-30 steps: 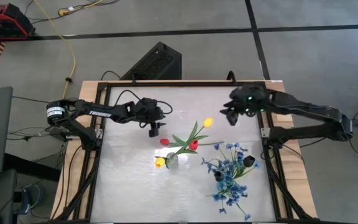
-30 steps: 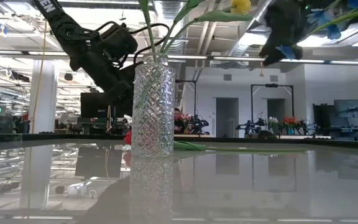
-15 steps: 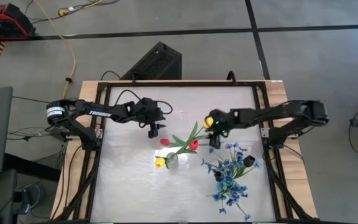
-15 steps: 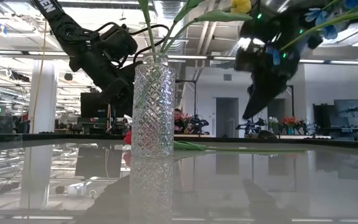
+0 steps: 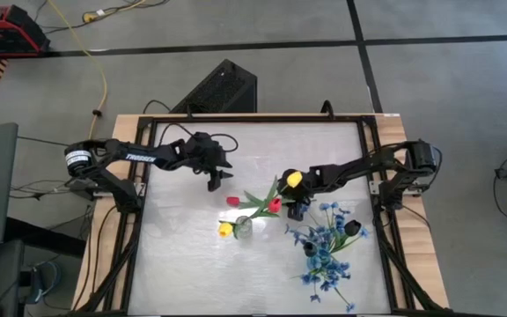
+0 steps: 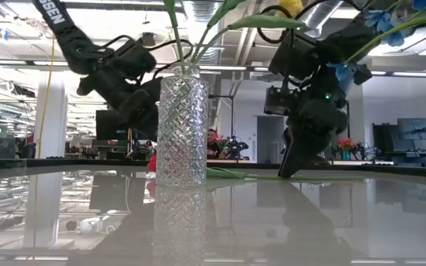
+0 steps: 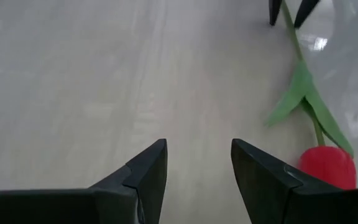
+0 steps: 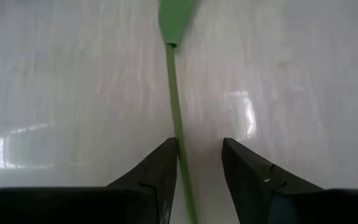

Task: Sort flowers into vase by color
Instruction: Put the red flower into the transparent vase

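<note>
Now the red tulip (image 5: 233, 201) lies flat on the table (image 5: 183, 255), with its head toward 9 o'clock and its thin green stem (image 8: 174, 106) going toward 3 o'clock. In the left wrist view its red head (image 7: 327, 167) and green leaves (image 7: 303, 102) show clearly. Just at 5 o'clock from this head stands the glass vase (image 5: 244, 227), which holds a yellow tulip (image 5: 226, 230), a second yellow tulip (image 5: 294, 179) on a long leaning stem, and a red one (image 5: 274, 205). In the low view the vase (image 6: 182, 127) is upright with cut glass walls. At 3 to 4 o'clock from it, well apart, the blue flowers (image 5: 324, 251) stand bushy in a second holder, and two black heads show among them.

The right gripper (image 5: 297, 211) is down at the table, over the far end of the lying stem. Its two fingers (image 8: 157, 171) stand one on each side of the stem, with a gap between them; one finger seems to touch the stem, but I cannot tell that they pinch it. In the low view its tips (image 6: 287, 164) reach the table surface.

The left gripper (image 5: 214, 184) hovers at 10 o'clock from the red head, near it, with fingers (image 7: 146, 174) spread apart and nothing between them.
</note>
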You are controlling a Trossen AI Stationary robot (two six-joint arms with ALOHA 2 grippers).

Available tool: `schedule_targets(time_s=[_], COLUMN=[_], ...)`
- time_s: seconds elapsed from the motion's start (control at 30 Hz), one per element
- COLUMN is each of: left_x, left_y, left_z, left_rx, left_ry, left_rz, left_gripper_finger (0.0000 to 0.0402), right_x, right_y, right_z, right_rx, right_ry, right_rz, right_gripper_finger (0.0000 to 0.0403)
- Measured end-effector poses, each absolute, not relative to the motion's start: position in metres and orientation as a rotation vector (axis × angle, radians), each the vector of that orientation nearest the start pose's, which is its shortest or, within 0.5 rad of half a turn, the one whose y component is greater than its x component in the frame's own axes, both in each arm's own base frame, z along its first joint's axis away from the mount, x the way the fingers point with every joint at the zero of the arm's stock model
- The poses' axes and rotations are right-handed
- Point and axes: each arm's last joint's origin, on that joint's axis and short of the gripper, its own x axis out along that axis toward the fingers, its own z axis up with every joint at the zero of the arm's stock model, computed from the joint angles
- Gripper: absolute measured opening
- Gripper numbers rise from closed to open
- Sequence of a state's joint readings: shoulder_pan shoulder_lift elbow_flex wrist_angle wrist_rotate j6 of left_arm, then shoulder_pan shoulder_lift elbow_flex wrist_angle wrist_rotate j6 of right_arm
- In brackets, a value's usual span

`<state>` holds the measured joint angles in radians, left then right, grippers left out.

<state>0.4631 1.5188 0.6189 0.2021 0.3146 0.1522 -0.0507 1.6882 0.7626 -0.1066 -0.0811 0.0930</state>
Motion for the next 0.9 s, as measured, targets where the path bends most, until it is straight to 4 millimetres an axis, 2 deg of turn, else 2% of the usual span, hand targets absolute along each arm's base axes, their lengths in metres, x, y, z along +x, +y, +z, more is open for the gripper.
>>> schedule_targets(time_s=[0.17, 0.53, 0.7, 0.9], left_x=[0.242, 0.240, 0.241, 0.241], left_y=[0.117, 0.117, 0.118, 0.116], left_z=[0.140, 0.140, 0.140, 0.141], left_rx=[-0.157, -0.177, -0.189, -0.218], left_ry=[0.606, 0.566, 0.564, 0.550], left_rz=[0.110, 0.103, 0.106, 0.059], left_gripper_finger=[0.0167, 0.0167, 0.0167, 0.0167], right_x=[0.298, 0.293, 0.293, 0.296], right_y=[-0.008, 0.001, 0.014, 0.022], right_z=[0.121, 0.146, 0.139, 0.119], right_rx=[0.143, 0.167, 0.116, 0.050], right_ry=[1.041, 0.982, 1.010, 1.073], right_rz=[-0.012, 0.010, 0.003, -0.053], right_gripper_finger=[0.0156, 0.0155, 0.0155, 0.0150])
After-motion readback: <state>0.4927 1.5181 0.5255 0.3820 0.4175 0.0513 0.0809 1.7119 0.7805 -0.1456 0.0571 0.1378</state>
